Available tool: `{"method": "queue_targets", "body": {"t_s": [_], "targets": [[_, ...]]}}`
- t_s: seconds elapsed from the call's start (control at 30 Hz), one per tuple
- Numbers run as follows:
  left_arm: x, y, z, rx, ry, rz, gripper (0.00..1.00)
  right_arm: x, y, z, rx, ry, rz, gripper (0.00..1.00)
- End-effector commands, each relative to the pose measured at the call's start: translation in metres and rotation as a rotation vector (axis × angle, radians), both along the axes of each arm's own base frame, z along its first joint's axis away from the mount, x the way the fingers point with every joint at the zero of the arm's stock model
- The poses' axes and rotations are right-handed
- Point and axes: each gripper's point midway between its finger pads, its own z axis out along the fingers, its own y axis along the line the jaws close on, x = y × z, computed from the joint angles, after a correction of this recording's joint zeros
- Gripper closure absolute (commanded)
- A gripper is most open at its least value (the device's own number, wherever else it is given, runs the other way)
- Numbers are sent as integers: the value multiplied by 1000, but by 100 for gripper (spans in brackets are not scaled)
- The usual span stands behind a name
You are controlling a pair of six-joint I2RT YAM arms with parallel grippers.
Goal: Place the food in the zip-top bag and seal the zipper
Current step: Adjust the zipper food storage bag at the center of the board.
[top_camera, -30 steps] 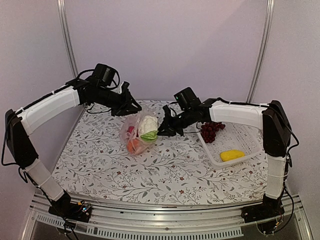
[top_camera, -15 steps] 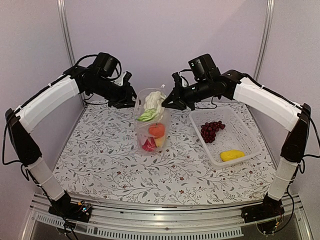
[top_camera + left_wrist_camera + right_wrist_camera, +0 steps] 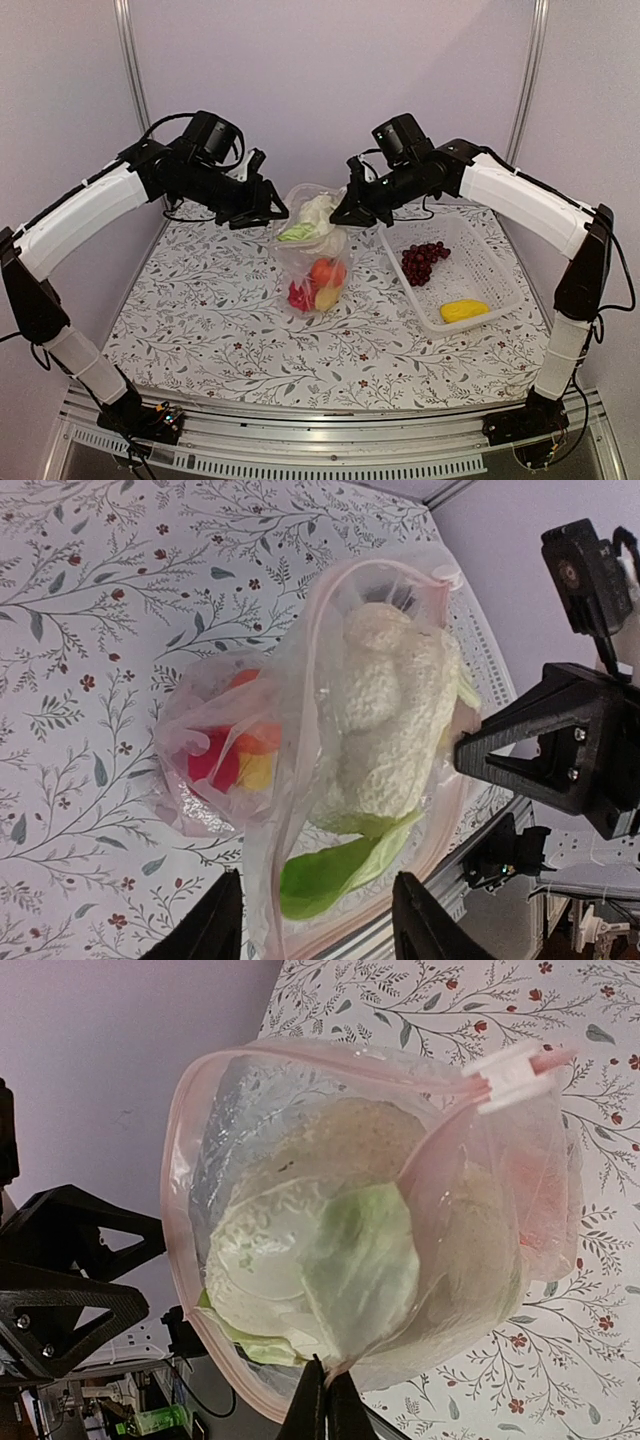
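Observation:
The clear zip-top bag hangs above the table, and my right gripper is shut on its rim. Inside it are the white cauliflower with green leaves, an orange fruit, a red pepper and a yellow piece. The pink zipper gapes open, its slider tab at one end. My left gripper is open, its fingers either side of the bag's edge. Dark grapes and a yellow piece lie in the basket.
A white mesh basket stands on the right of the flowered tablecloth, close to the hanging bag. Purple walls with metal posts close off the back.
The right arm has lifted the bag off the table, so it now hangs upright, a little further right. The left gripper's jaws have opened beside the bag's edge.

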Motion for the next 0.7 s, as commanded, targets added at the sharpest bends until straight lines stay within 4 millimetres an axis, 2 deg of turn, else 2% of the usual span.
{"method": "queue_targets", "body": {"t_s": [0.0,0.07,0.13,0.3,0.33,0.4,0.43,0.53,0.67], "targets": [[5,-15,-9,10,-8,-16,53,2,1,5,0,-11,12,100],[9,-15,-15,29,-5,-12,61,1,0,5,-1,-11,16,100],[15,-16,-19,50,-6,2,74,1,-1,7,-3,-16,14,100],[28,-24,-17,50,-34,4,96,0,-5,5,-20,-17,8,100],[30,-26,-15,47,-38,1,100,0,-5,3,-21,-12,9,95],[31,-32,-10,36,-49,-14,100,1,-6,-3,-33,9,5,65],[31,-34,-4,28,-63,-18,100,2,-8,-6,-46,22,-9,57],[29,-36,18,9,-116,-18,100,6,-15,-10,-79,34,-48,49],[26,-37,26,-9,-127,-30,100,6,-19,-13,-82,53,-59,48]]}}
